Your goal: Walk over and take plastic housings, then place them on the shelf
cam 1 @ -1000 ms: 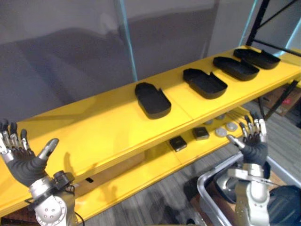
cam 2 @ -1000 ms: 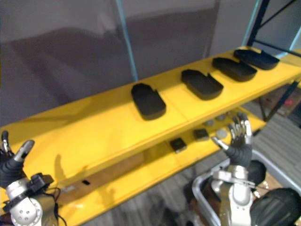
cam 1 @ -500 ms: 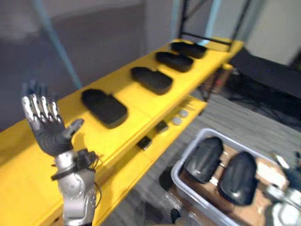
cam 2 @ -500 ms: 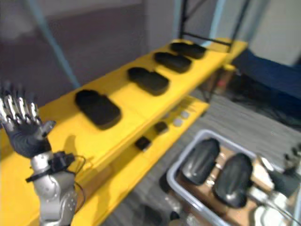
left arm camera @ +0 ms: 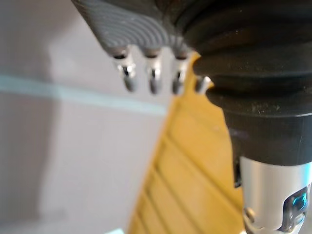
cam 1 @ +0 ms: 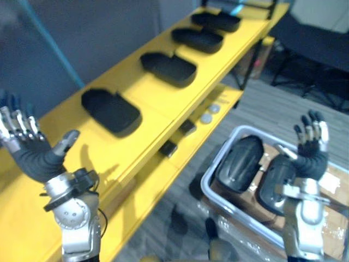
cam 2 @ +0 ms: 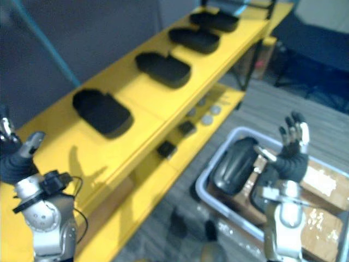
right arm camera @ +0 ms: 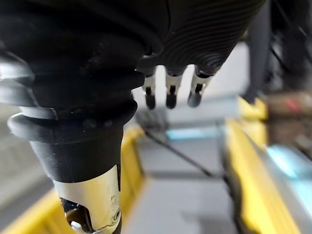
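Over the grey bin [cam 1: 205, 185] of plastic housings [cam 1: 238, 162], right hand [cam 1: 312, 158] wide, empty (left hand [cam 1: 32, 158] likewise, by shelf [cam 1: 150, 98])

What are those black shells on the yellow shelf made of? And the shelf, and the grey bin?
Black shells: likely moulded plastic, matt, hollow and thin-walled.
Yellow shelf: smooth painted surface with slight sheen, metal or board, I cannot tell.
Grey bin: probably plastic, with a rounded pale rim.

Shelf top [cam 1: 101, 161] bare beside left hand [cam 1: 31, 159], shelf housings [cam 1: 109, 112] beyond, bin housings [cam 1: 240, 164] uncovered above
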Available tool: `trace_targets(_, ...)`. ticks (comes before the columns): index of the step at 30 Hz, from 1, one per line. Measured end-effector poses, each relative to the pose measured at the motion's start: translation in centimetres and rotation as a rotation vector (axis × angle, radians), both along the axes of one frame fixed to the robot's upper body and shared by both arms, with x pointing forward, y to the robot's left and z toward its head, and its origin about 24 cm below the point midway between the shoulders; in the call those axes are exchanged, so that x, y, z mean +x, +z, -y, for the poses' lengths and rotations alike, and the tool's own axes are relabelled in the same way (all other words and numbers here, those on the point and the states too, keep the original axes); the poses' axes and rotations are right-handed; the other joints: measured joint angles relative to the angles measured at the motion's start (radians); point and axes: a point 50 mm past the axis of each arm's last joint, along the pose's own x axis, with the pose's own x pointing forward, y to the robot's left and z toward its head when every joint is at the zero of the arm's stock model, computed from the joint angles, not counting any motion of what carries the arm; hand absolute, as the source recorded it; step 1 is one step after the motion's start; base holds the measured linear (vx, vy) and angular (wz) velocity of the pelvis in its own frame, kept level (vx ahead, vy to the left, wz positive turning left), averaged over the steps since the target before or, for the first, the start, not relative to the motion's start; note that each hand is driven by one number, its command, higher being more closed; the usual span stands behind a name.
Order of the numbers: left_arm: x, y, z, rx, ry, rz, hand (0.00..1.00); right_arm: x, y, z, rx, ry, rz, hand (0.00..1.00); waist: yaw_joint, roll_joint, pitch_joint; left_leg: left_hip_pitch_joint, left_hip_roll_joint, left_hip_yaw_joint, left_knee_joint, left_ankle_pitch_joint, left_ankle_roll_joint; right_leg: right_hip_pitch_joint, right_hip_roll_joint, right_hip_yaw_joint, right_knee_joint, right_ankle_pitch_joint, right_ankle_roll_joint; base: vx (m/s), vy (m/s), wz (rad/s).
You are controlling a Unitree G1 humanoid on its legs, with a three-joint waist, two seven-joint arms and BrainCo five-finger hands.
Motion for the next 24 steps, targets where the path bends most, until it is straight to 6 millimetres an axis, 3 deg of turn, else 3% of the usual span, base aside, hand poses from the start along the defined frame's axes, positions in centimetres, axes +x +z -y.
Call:
trace_targets(3, -0.1, 0.4, 0.1, -0.016, 0.011, 0.052, 0.0, 1.1, 1.2, -0.4, 0.006, 0.011, 0.057, 0.0, 0.002, -0.007, 0.082, -0.089, -0.016, -0.049, 0.068, -0.005, 0.0, -0.073, -0.032, -0.027, 0.086, -0.014, 0.004, -0.17, 0.101, 0.43)
trace_targets(5, 0.1, 1.1, 0.2, -0.048, 0.029, 0.118, 0.0, 2.2, 1.8, -1.1, 0.01, 0.014, 0.082, 0.0, 0.006, -0.007, 0.155, -0.154, -0.032, -0.087, 0.12, -0.011, 0.008, -0.144, -0.056, -0.044, 0.191, -0.058, 0.005, -0.15, 0.066, 0.42)
trace_targets(9, 0.3, 1.3, 1.5, -0.08, 0.001, 0.182, 0.0, 3.3, 2.5, -2.4, -0.002, 0.006, 0.099, 0.0, 0.026, -0.01, 0.202, -0.219, -0.036, -0.121, 0.223, -0.057, 0.0, -0.257, -0.079, -0.047, 0.432, -0.181, 0.011, -0.06, 0.014, 0.25)
trace_targets(11, 0.3, 1.4, 2.6, -0.064, -0.066, 0.197, 0.0, 2.7, 1.9, -2.4, 0.028, -0.029, 0.081, 0.0, 0.029, -0.01, 0.201, -0.216, -0.03, -0.129, 0.289, -0.092, -0.005, -0.262, -0.083, -0.048, 0.518, -0.231, 0.008, 0.05, 0.019, 0.15)
trace_targets(13, 0.0, 2.1, 3.8, -0.021, -0.144, 0.235, 0.0, 1.4, 1.7, -2.3, 0.079, -0.07, 0.091, 0.0, 0.024, -0.01, 0.201, -0.213, -0.012, -0.127, 0.345, -0.119, -0.006, -0.248, -0.072, -0.046, 0.535, -0.233, 0.008, 0.07, 0.068, -0.24)
trace_targets(15, 0.3, 2.2, 4.9, 0.037, -0.248, 0.219, 0.0, -0.5, -0.5, -1.9, 0.153, -0.13, 0.02, 0.0, 0.016, -0.012, 0.199, -0.134, -0.001, -0.08, 0.343, -0.16, 0.003, -0.195, -0.051, -0.005, 0.508, -0.211, 0.022, 0.04, 0.153, -0.63)
trace_targets(17, 0.2, 1.8, 5.4, 0.066, -0.285, 0.189, 0.0, -2.6, -3.3, -1.4, 0.186, -0.164, -0.098, 0.0, 0.006, -0.013, 0.194, -0.028, 0.002, 0.024, 0.307, -0.175, 0.03, -0.135, -0.05, 0.006, 0.442, -0.141, 0.014, -0.04, 0.228, -1.17)
trace_targets(19, 0.3, 1.6, 5.3, 0.073, -0.287, 0.168, 0.0, -4.0, -4.9, -1.2, 0.186, -0.17, -0.175, 0.0, -0.013, -0.007, 0.178, 0.05, -0.009, 0.123, 0.216, -0.149, 0.071, -0.092, -0.054, -0.048, 0.319, -0.009, -0.018, -0.15, 0.243, -1.36)
trace_targets(20, 0.5, 1.5, 4.8, 0.087, -0.265, 0.142, 0.0, -5.2, -6.0, -1.2, 0.192, -0.18, -0.229, 0.0, -0.041, -0.006, 0.125, 0.071, -0.023, 0.185, 0.138, -0.106, 0.096, -0.101, -0.069, -0.123, 0.34, -0.015, -0.057, -0.16, 0.201, -1.08)
trace_targets(21, 0.6, 1.4, 4.5, 0.085, -0.252, 0.133, 0.0, -5.4, -6.2, -1.1, 0.191, -0.18, -0.237, 0.0, -0.055, -0.003, 0.111, 0.086, -0.024, 0.201, 0.11, -0.092, 0.103, -0.099, -0.077, -0.152, 0.391, -0.043, -0.073, -0.13, 0.22, -1.04)
trace_targets(22, 0.7, 1.3, 4.0, 0.071, -0.237, 0.118, 0.0, -5.6, -6.3, -1.2, 0.188, -0.178, -0.237, 0.0, -0.062, -0.001, 0.088, 0.112, -0.03, 0.244, 0.052, -0.06, 0.111, -0.087, -0.098, -0.203, 0.482, -0.122, -0.073, -0.07, 0.135, -0.75)
trace_targets(24, 0.8, 1.0, 3.1, 0.054, -0.203, 0.08, 0.0, -5.4, -6.0, -1.4, 0.181, -0.16, -0.208, 0.0, -0.053, -0.002, 0.047, 0.131, -0.031, 0.312, -0.01, -0.026, 0.114, -0.049, -0.137, -0.271, 0.561, -0.214, -0.095, -0.1, 0.117, -1.08)
